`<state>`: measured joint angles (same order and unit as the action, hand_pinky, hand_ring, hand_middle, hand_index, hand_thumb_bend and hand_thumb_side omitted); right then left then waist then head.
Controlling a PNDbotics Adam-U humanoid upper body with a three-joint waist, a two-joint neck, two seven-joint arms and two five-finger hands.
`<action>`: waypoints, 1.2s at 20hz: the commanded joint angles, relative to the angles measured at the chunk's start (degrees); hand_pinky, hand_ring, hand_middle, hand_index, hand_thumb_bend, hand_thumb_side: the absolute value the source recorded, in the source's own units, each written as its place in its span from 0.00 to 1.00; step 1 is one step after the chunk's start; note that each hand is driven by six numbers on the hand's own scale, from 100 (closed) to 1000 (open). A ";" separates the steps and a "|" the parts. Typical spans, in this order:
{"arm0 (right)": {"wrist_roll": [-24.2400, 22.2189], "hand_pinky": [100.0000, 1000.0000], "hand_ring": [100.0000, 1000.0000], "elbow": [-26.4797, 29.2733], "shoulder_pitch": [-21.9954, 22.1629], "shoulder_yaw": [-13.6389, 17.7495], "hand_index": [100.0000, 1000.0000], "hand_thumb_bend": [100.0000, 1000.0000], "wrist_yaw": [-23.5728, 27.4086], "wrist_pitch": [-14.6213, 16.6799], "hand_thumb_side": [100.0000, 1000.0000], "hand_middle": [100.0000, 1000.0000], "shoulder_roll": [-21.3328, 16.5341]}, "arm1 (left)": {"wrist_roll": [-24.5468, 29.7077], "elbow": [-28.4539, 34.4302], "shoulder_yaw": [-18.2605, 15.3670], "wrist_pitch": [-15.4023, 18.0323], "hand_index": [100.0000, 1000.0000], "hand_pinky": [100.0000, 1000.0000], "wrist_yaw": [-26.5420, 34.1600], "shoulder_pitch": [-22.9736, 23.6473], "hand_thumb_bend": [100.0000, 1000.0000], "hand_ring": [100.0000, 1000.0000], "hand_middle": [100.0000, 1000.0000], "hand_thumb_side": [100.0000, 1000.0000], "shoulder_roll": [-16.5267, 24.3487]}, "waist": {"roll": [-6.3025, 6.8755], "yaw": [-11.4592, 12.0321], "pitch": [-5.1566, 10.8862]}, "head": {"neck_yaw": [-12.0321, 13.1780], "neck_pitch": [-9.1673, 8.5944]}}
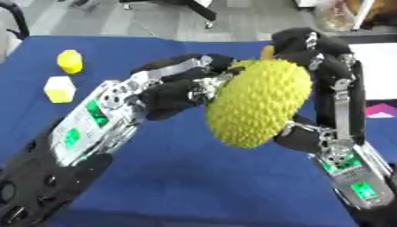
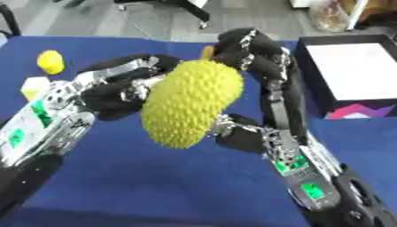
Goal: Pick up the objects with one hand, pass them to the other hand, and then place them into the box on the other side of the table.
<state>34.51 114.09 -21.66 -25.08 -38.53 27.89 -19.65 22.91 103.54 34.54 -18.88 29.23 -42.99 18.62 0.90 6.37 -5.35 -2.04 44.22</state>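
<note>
The left hand (image 1: pixel 174 91) curls on the left side of the spiky yellow fruit (image 1: pixel 260 104), which hangs above the desk (image 1: pixel 194 177), long axis tilted. The right hand (image 2: pixel 260 57) clasps its top and underside; the box (image 2: pixel 353 71) lies further right, nearer this hand.

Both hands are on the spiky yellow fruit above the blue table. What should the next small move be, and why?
Probably the left hand lets go: the right hand already wraps the large spiky yellow durian-like fruit, and the white-lined open box sits on the right.
</note>
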 commanded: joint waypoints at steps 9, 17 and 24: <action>0.42 0.60 0.51 0.50 -0.50 0.57 0.06 0.00 1.11 0.43 0.38 0.29 -0.20 | -1.00 -0.33 -1.37 1.39 0.90 0.85 1.54 -1.12 0.08 0.56 0.66 1.00 -1.04 | -0.11 -0.09 0.61 | 0.16 -0.10; 0.43 0.60 0.51 0.50 -0.44 0.77 0.07 0.00 2.20 0.12 0.41 0.29 -0.25 | -4.15 0.56 -4.00 2.51 0.91 0.86 3.08 -0.66 0.12 0.59 0.69 1.00 -1.28 | -0.09 -0.07 0.71 | 0.00 -0.10; 0.36 0.60 0.52 0.50 -0.40 1.01 0.07 0.00 3.10 -0.16 0.41 0.29 -0.23 | -14.22 0.83 -7.99 6.25 0.90 0.89 -0.09 0.13 0.10 0.62 0.71 1.00 -1.43 | -0.12 0.02 0.72 | -0.29 -0.10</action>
<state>34.73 114.06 -21.63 -24.68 -35.88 27.82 -19.57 10.40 103.23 27.93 -13.23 29.90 -42.22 17.03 0.89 6.35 -5.36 -2.15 44.22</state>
